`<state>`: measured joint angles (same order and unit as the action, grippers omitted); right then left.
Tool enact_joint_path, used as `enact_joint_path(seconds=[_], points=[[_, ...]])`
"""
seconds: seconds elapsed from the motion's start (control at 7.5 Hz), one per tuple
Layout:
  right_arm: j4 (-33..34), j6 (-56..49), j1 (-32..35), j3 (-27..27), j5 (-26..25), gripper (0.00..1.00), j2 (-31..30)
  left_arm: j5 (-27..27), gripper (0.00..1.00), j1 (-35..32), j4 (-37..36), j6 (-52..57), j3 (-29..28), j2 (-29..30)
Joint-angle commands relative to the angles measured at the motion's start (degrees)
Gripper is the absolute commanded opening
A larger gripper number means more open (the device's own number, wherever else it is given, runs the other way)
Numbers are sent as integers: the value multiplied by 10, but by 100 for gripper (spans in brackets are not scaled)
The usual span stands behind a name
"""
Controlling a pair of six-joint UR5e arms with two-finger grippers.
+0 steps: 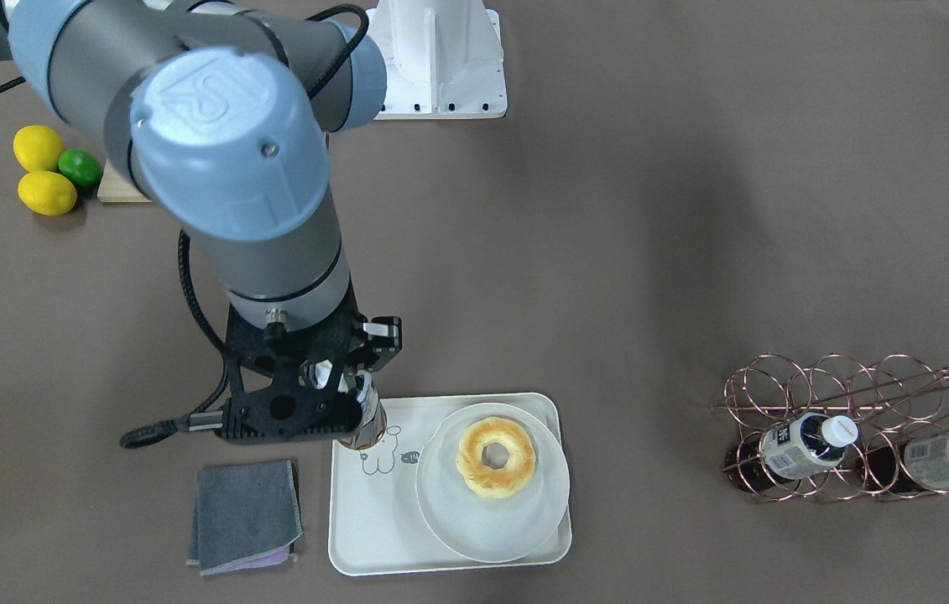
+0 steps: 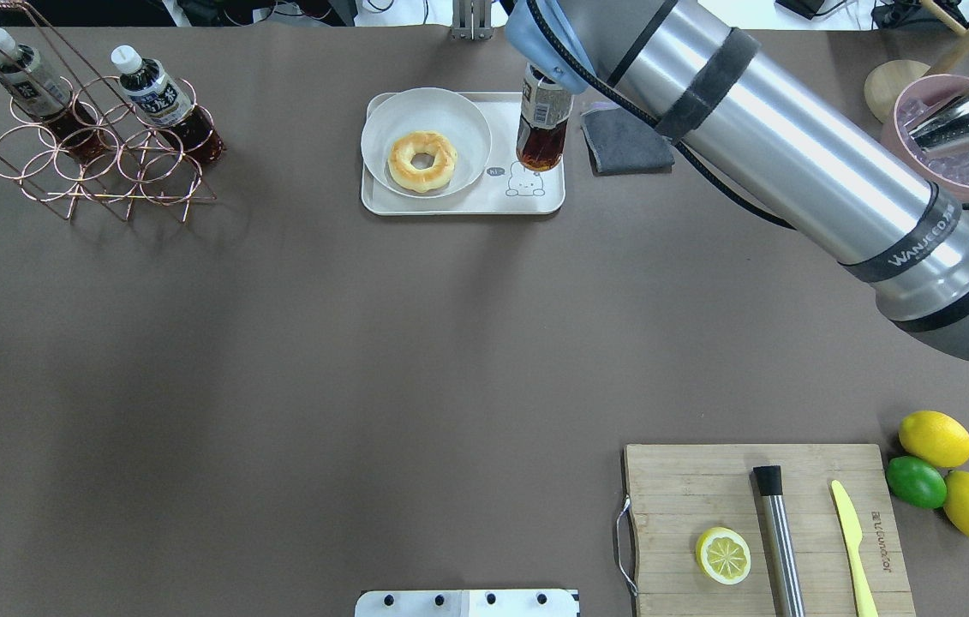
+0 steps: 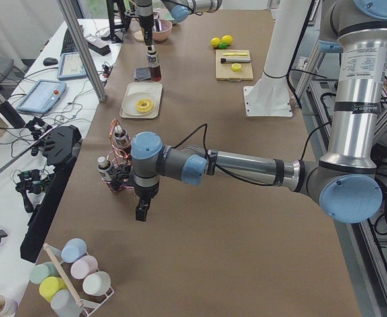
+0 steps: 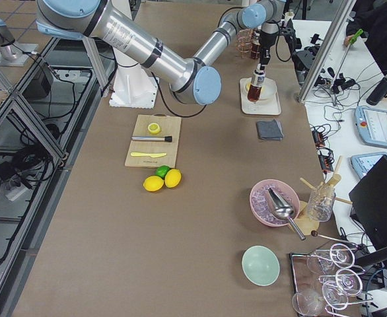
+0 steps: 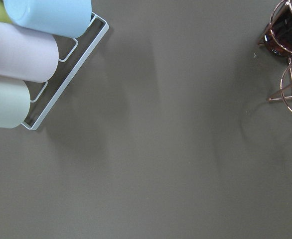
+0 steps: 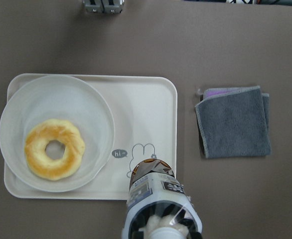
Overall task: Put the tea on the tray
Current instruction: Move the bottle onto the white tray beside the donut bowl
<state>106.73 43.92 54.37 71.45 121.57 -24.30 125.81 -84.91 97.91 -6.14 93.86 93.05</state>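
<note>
Brown-covered table [image 2: 321,343], a cluttered bench [image 3: 8,125] alongside (tablets [image 3: 39,96] on it); the right gripper [image 1: 350,390] clasps the tea [image 2: 542,128] upright over the bear corner of the tray [image 2: 458,206]; the left gripper [image 3: 142,212] hangs beside the copper rack [image 2: 98,158], open or closed I cannot tell.

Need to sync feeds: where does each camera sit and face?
Front-facing: across the table, facing the robot; right arm over the tray.
Overhead: above the table, looking straight down; right arm.
Exterior left: left table end; left arm near.
Exterior right: right table end; right arm near.
Left wrist: straight down; no body.
Right wrist: down onto the tea in the right gripper.
Only left wrist misses the tray.
</note>
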Motion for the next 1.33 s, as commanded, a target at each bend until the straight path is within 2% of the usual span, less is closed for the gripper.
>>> enact_joint_path(seconds=[0.0, 0.4, 1.2], points=[[-58, -4, 16, -98, 5, 0, 35, 0, 98, 0, 0, -1, -1, 4], [-135, -4, 7, -161, 3, 0, 36, 0, 98, 0, 2, 1, -35, 32], [-154, 0, -15, -170, -15, 0, 29, 0, 98, 1, 2, 1, -66, 63]])
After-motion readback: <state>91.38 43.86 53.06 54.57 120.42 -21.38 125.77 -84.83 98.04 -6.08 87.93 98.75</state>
